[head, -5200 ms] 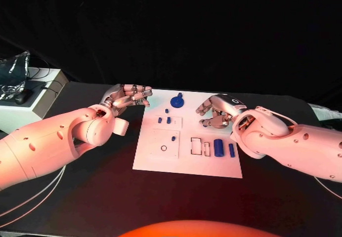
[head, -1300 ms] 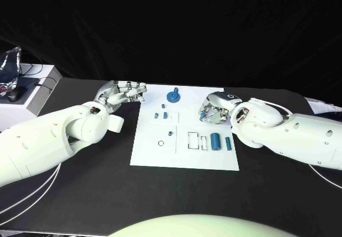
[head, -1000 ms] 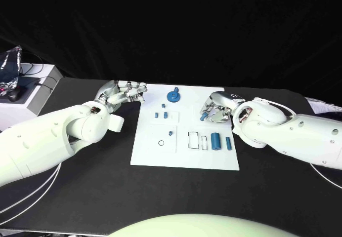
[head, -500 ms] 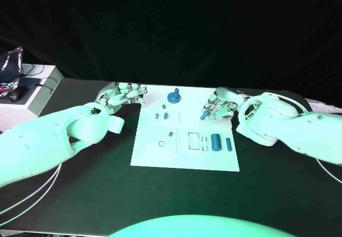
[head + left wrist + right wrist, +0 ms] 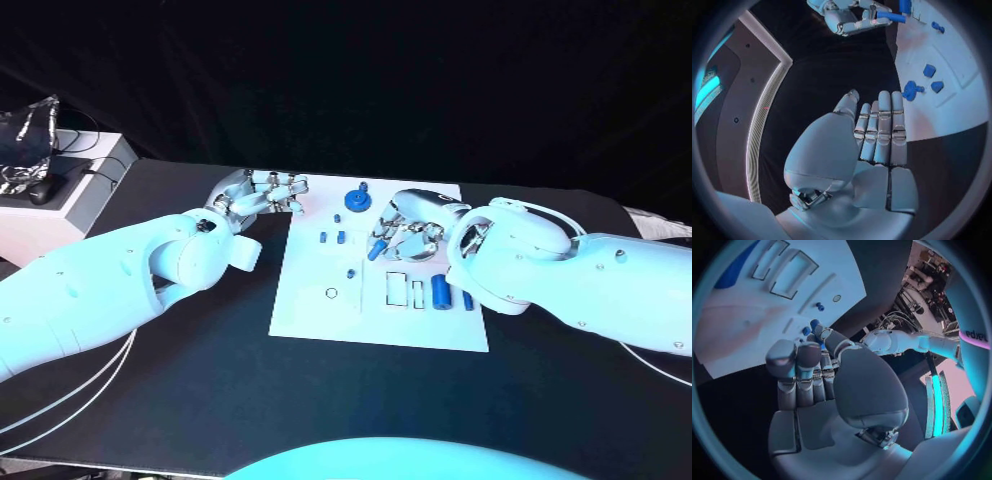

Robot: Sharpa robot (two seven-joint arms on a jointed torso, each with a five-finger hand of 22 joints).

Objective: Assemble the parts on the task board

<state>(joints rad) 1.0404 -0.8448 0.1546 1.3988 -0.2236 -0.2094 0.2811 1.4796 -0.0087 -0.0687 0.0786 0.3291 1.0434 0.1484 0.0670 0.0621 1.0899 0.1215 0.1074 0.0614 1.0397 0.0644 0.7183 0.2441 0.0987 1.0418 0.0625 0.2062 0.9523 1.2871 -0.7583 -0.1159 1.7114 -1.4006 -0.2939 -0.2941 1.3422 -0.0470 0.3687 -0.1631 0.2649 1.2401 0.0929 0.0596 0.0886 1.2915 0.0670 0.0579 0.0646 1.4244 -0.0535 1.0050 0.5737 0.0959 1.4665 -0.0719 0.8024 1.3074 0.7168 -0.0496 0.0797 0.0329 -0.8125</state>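
Pegs of blue are scattered over the task board on the black tabletop. One blue part is pinched in the right hand above the board's middle. Nothing is held by the left hand, fingers straight and apart, at the board's far left corner.

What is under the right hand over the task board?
The right hand pinches a small blue part above the task board. Bare white board shows below the part; the board surface beneath the palm and fingers is covered, so anything lying there cannot be seen.
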